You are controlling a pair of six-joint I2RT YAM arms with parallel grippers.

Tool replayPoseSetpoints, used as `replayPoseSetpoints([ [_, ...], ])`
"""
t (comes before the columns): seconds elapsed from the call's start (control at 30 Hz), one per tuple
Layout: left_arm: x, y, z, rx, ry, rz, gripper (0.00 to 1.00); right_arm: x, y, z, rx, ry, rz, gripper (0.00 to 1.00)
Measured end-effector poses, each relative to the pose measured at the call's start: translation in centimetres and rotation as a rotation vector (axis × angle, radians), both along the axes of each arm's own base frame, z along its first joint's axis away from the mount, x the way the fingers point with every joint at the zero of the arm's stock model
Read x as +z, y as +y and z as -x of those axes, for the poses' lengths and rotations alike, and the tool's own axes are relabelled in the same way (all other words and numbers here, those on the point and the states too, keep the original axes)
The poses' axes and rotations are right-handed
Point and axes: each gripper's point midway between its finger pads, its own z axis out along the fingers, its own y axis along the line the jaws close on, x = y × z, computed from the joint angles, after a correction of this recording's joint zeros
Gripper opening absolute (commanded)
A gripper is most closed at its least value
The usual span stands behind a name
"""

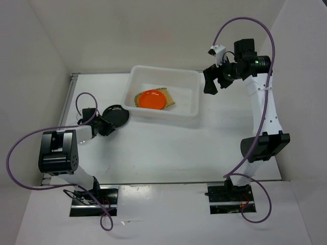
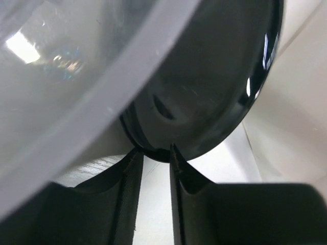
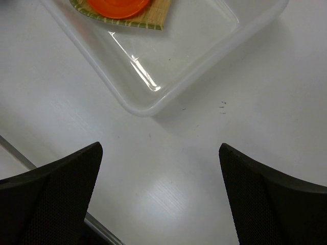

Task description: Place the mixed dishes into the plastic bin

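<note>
At the left edge of the table (image 1: pixel 168 148), my left pincer (image 1: pixel 106 124) reaches low to the round black plate (image 1: pixel 116 115), which lies on the tabletop just off the near left corner of the plastic bin (image 1: pixel 168 113), outside it. I come at the plate from its outer side because a flat dish gives me only its rim to take. In my wrist view the fingertips (image 2: pixel 134 158) stand narrow, one on each side of that glossy rim. I cannot tell whether they are biting it or merely flanking it, so I would not trust a lift until the pinch is sure. A thin, slick edge like this seems likely to slip or swing once it leaves the table. Further right, towards the far edge, the bin holds the woven bamboo tray (image 1: pixel 170 100) flat on its floor, with the small orange plate (image 1: pixel 152 99) resting on top of it. Stacked that way they leave the bin's right half bare, and I judge that is where the black plate should go. Beyond the bin's right rim, my right pincer (image 1: pixel 213 81) hangs above the table with its jaws spread wide and nothing between them, off to the side of the path from the plate into the bin.
</note>
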Motion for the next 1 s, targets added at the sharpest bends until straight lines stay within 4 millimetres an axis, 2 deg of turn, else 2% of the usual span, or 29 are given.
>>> replayPoseSetpoints([
  [0.2,-0.2,0.3,-0.3,0.015,0.01,-0.017,0.27,-0.1,-0.2,0.4,-0.003,0.005,-0.004,0.99],
  [0.4,-0.2,0.5,-0.7,0.025,0.01,-0.031,0.17,-0.5,-0.4,0.9,-0.002,0.019,-0.003,0.99],
  [0.67,0.2,0.3,-1.1,0.021,0.004,-0.032,0.1,-0.7,-0.6,1.1,0.0,0.023,-0.003,0.99],
  [0.9,0.8,0.2,-0.2,0.024,0.027,-0.033,0.01,-0.7,-0.3,1.2,0.016,0.025,-0.015,0.99],
  [1.0,1.2,0.3,0.2,0.029,0.044,-0.038,0.0,-1.0,-0.3,1.3,0.018,0.035,-0.018,0.99],
])
